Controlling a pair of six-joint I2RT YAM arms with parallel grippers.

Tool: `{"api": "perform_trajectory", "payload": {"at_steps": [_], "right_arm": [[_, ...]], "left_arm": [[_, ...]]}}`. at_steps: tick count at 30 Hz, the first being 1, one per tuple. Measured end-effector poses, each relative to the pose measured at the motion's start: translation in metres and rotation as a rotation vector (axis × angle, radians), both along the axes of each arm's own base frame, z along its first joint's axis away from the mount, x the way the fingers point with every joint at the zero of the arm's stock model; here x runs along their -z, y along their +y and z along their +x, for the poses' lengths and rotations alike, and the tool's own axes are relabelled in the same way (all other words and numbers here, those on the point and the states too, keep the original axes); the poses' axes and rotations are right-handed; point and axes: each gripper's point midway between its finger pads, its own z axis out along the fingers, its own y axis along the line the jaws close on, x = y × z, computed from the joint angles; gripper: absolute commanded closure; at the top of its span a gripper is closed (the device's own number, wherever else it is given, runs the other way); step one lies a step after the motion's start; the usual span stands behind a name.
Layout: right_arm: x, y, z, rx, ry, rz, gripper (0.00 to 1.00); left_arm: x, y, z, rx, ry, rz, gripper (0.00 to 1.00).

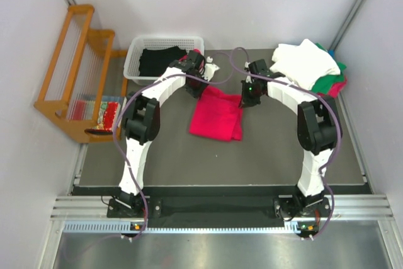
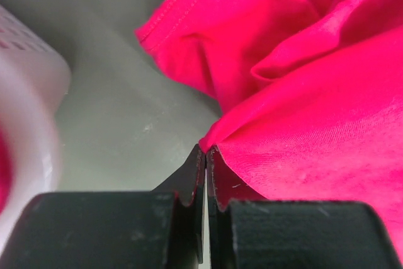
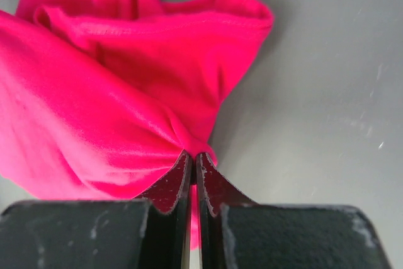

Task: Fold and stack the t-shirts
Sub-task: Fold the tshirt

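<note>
A crimson-red t-shirt (image 1: 216, 114) lies partly folded in the middle of the dark table. My left gripper (image 1: 203, 84) is at its far left corner and is shut on a pinch of the red cloth (image 2: 302, 124), with the fabric bunched at the fingertips. At the far right corner, my right gripper (image 1: 247, 100) is shut on the shirt's edge (image 3: 94, 105); a strip of red shows between its fingers. A pile of t-shirts sits at the back right, with a white one (image 1: 305, 61) on top and a green one (image 1: 326, 84) under it. A black t-shirt (image 1: 160, 60) lies in the basket.
The white lattice basket (image 1: 133, 61) stands at the back left, close to my left arm, and its blurred wall (image 2: 25, 105) fills the left of the left wrist view. A wooden rack (image 1: 66, 74) stands on the table at the left. A small pale object (image 1: 211, 67) lies behind the left gripper.
</note>
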Motion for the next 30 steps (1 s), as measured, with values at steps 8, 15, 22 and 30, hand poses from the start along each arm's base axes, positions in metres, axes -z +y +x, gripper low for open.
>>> {"api": "perform_trajectory", "payload": {"at_steps": [8,15,22,30], "right_arm": [[0.007,-0.003,0.025,0.015,-0.004,0.011,0.71],[0.009,-0.011,0.044,0.033,-0.016,-0.029,0.08],[-0.027,-0.023,0.073,0.081,-0.126,-0.099,0.00],[-0.038,-0.015,0.067,0.046,-0.137,-0.044,0.00]], "left_arm": [[0.023,0.001,0.006,-0.026,0.021,0.021,0.62],[0.020,0.003,0.012,-0.058,0.018,0.001,0.23],[-0.047,0.024,0.021,-0.129,-0.059,-0.092,0.15],[-0.242,0.069,-0.016,-0.179,-0.352,-0.346,0.12]]}}
